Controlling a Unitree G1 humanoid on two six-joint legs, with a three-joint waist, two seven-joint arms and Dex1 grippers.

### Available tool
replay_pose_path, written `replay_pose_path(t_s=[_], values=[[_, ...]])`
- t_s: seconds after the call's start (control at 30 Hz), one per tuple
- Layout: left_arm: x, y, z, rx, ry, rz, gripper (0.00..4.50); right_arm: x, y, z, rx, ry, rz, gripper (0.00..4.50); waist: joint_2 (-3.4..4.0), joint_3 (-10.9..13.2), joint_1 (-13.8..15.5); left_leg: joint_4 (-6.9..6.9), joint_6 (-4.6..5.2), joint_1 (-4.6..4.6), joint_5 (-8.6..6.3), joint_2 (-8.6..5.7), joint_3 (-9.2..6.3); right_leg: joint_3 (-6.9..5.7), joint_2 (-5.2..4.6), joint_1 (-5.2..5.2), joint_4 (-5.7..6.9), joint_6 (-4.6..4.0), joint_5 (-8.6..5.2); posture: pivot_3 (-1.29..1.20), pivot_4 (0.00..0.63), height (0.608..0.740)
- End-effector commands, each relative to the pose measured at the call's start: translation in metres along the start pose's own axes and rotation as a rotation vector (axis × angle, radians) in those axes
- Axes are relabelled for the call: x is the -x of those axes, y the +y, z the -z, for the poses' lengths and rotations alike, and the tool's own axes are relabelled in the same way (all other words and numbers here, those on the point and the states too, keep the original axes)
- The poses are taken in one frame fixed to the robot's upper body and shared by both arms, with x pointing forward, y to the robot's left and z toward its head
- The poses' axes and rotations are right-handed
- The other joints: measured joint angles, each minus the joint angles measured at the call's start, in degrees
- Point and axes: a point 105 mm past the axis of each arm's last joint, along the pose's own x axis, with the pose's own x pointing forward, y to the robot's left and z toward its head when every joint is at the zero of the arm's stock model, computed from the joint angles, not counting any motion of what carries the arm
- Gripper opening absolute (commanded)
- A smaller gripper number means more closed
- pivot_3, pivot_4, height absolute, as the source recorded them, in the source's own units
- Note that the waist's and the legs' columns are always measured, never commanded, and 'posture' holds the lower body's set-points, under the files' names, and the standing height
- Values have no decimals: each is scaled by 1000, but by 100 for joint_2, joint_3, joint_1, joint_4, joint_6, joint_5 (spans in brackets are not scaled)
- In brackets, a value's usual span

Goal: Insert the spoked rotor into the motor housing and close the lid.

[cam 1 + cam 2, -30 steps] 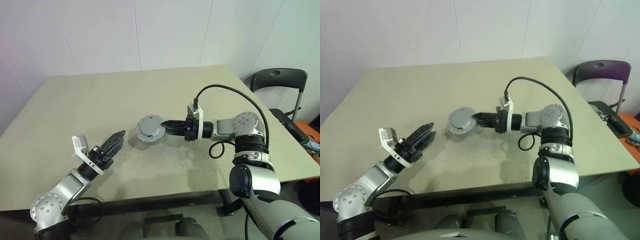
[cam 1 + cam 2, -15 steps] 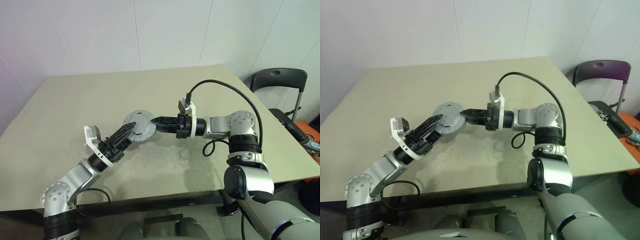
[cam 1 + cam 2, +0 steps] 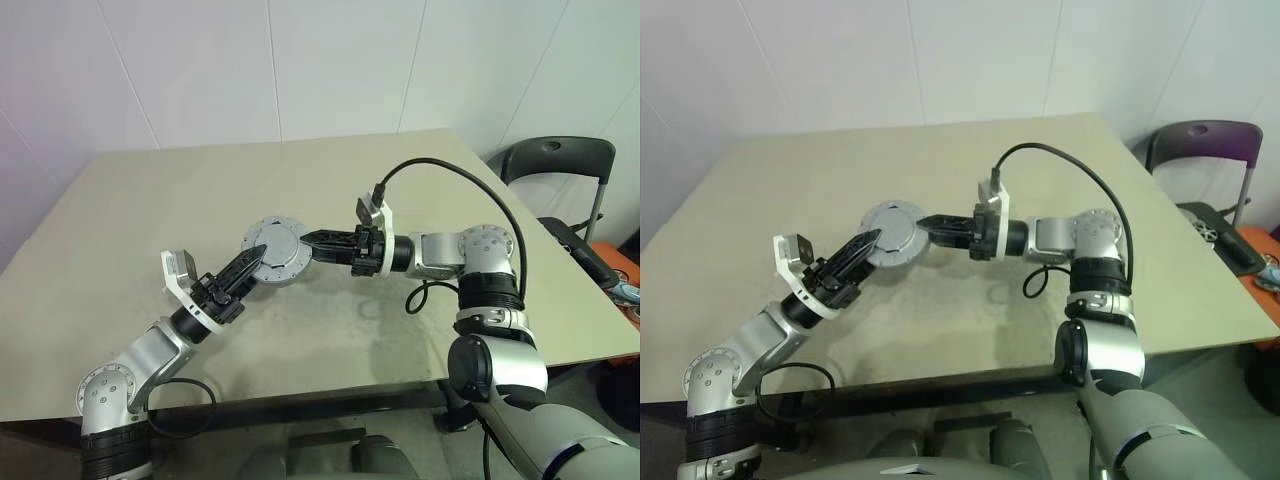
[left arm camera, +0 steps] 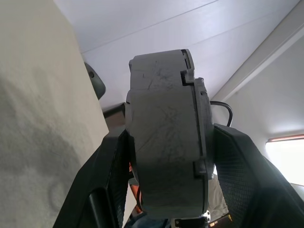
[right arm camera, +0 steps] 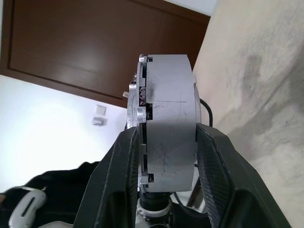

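Motor housing (image 3: 277, 250) up off the table (image 3: 130, 210), held in the air over its middle, closed: grey lid (image 3: 282, 245) seated on its face, tilted toward the camera. Spoked rotor not visible, presumably inside; cannot tell. In the right wrist view, housing (image 5: 166, 123) seen edge-on, thick grey round body with a seam and small lugs on one side. Same in the left wrist view (image 4: 166, 142), edge-on, scratched grey wall, notched flange along one side.

Right gripper (image 3: 312, 240) reaching in level from the right, clamped on the housing's right edge; fingers (image 5: 216, 180) pressed against both flat faces. Left gripper (image 3: 252, 265) coming up from lower left, angled upward, straddling the housing's left edge; fingers (image 4: 107, 180) on either side of the body, close to or touching it, firm grip not confirmed from the head views. Housing thus between the two grippers, tips pointing at each other across it.

Black cable (image 3: 450, 185) looping off the right wrist. Grey chair (image 3: 555, 165) past the table's right corner, white wall panels (image 3: 300, 60) behind.
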Motion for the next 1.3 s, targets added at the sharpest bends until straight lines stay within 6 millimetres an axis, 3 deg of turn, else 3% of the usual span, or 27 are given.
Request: replay_pose_path(t_s=[0.03,0.13,0.3,0.33,0.57,0.8,1.03,1.2,1.3], values=[[-4,-12,4,-38,34,32,2263,-4,11,0,95,3,0,1398,0,0,1,-1,0,0,0,0,0,0,0,0,-1,0,0,0,0,740],[-3,-11,5,-39,36,29,2263,-5,13,6,214,7,17,1398,0,0,0,-3,0,-1,0,0,0,0,0,-2,-2,1,0,0,0,740],[-1,-10,5,-40,43,21,2261,-5,6,11,266,21,55,1398,0,0,-4,-1,0,0,0,1,0,0,0,-2,-2,1,0,0,0,740],[0,-10,5,-40,43,18,2261,-5,4,11,268,21,66,2114,0,0,-1,-1,0,0,0,1,0,0,0,-2,-2,0,0,0,0,740],[7,-12,4,-44,41,5,2153,-2,3,13,211,58,55,4464,0,0,8,-2,0,-2,0,1,-1,1,-1,-3,-3,-8,-5,0,0,740],[23,-16,-3,-74,-5,-34,2153,5,-4,3,290,60,155,4500,1,0,5,-4,0,-1,0,2,0,1,-2,-5,-3,-14,-8,0,0,740],[45,-7,-41,-148,-266,-188,2153,12,-17,6,697,218,281,4500,1,1,9,-4,-1,-2,-1,3,2,1,-4,-5,-6,-13,-9,0,0,740],[68,13,-66,-124,-447,-380,2153,11,-16,-2,997,238,243,4500,-4,3,16,-4,-1,-1,-1,3,1,1,-4,-2,-11,-4,-4,0,0,740],[77,22,-76,-120,-522,-467,2153,12,-25,-3,1192,282,258,4500,-6,2,36,-4,-1,-2,-1,2,1,1,-6,-2,-14,2,-1,0,0,740]])
